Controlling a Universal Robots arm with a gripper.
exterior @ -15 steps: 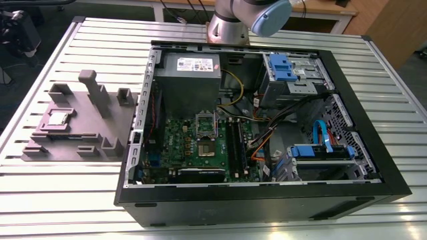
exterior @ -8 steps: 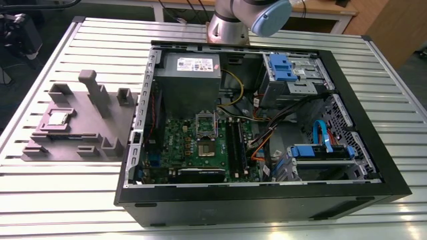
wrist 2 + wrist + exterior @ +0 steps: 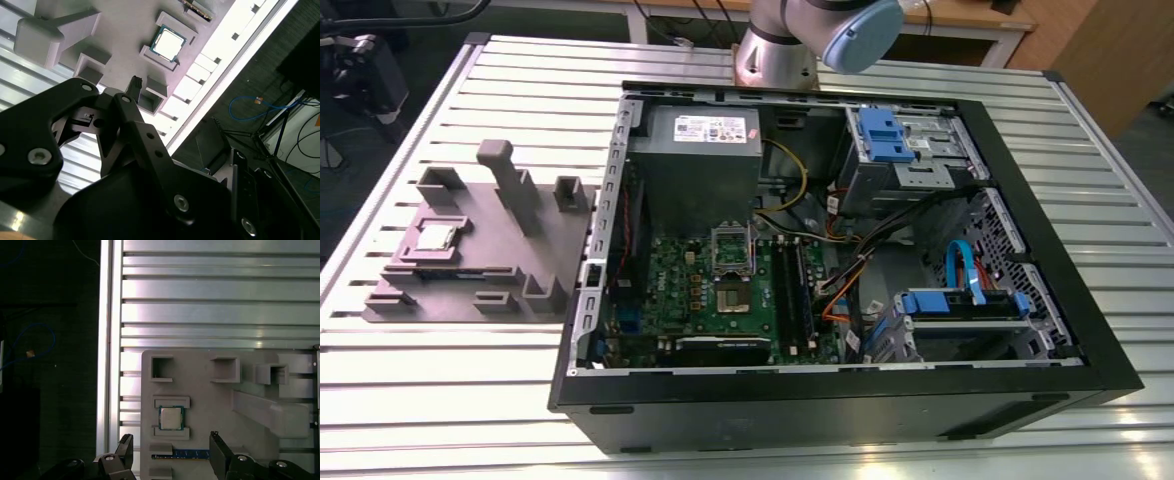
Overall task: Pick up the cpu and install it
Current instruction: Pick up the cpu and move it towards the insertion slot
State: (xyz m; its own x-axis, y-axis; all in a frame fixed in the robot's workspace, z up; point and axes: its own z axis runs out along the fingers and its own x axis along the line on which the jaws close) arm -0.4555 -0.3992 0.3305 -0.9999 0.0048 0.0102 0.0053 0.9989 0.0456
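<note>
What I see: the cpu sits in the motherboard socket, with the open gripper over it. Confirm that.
Wrong on the place. The cpu sits in a recess of the grey block, not in the socket, as the first wrist view shows. The open gripper is over it.

The arm (image 3: 781, 50) appears in the exterior view as a silver link and a joint with a pale blue cap. In the first wrist view the gripper (image 3: 171, 449) has its jaws spread wide apart, with both black fingers (image 3: 218, 450) pointing the same way. Its black linkage bars (image 3: 145, 145) are seen close up in the second wrist view.
</note>
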